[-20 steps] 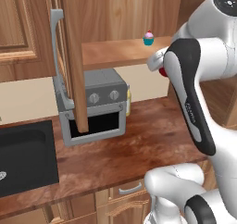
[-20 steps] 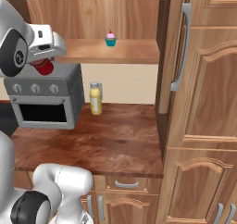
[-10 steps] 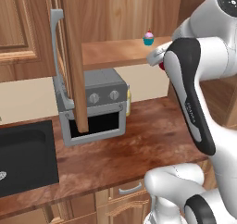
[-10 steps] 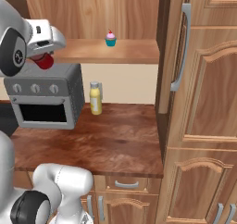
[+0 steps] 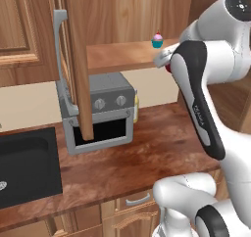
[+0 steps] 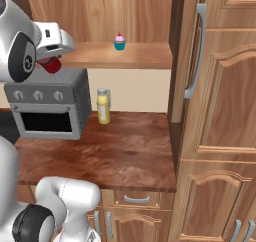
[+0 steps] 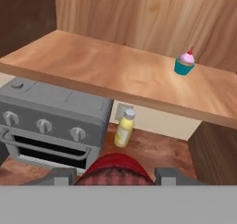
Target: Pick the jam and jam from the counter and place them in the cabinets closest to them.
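Observation:
My gripper is shut on a jam jar with a red checked lid, held in the air in front of the open cabinets. The jam hangs just below the hand, at the left front edge of the wooden shelf and above the toaster oven. From the left base the jam shows as a red sliver behind my forearm, level with the shelf. Below lies the reddish-brown counter.
A small cupcake stands on the shelf at the right. A grey toaster oven and a yellow bottle sit on the counter under the shelf. Cabinet doors stand open on both sides. A black sink lies left.
My hand with the jam has risen slightly, closer to the level of the shelf's front edge. Nothing else has moved.

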You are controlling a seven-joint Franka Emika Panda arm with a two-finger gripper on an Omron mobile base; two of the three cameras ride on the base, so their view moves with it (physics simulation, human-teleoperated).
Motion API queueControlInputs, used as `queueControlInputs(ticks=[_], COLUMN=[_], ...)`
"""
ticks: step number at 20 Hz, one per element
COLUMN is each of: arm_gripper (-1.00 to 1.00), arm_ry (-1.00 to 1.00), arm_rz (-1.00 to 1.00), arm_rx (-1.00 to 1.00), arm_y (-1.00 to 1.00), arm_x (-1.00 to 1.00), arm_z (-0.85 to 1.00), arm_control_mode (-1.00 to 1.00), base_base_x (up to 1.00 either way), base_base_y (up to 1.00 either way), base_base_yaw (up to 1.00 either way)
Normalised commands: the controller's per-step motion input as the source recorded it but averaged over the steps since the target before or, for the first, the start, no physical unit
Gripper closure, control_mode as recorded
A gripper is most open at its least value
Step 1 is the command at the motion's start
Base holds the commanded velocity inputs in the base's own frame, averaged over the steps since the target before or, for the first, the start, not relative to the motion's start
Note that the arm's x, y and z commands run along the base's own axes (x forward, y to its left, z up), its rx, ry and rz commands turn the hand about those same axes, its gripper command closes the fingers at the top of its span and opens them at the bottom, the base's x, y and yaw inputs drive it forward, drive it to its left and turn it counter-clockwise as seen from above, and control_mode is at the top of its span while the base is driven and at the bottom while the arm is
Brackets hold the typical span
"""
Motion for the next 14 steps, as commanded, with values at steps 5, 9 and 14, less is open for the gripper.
queueControlInputs(ticks=[5, 9, 14], arm_gripper=[1.00, 1.00, 1.00], arm_ry=[0.00, 0.00, 0.00], arm_rz=[0.00, 0.00, 0.00], arm_rx=[0.04, 0.02, 0.00], arm_y=[0.02, 0.04, 0.11], arm_x=[0.53, 0.54, 0.53], arm_z=[0.01, 0.00, 0.00], arm_control_mode=[-1.00, -1.00, -1.00], base_base_x=[0.00, 0.00, 0.00], base_base_y=[0.00, 0.00, 0.00], base_base_yaw=[0.00, 0.00, 0.00])
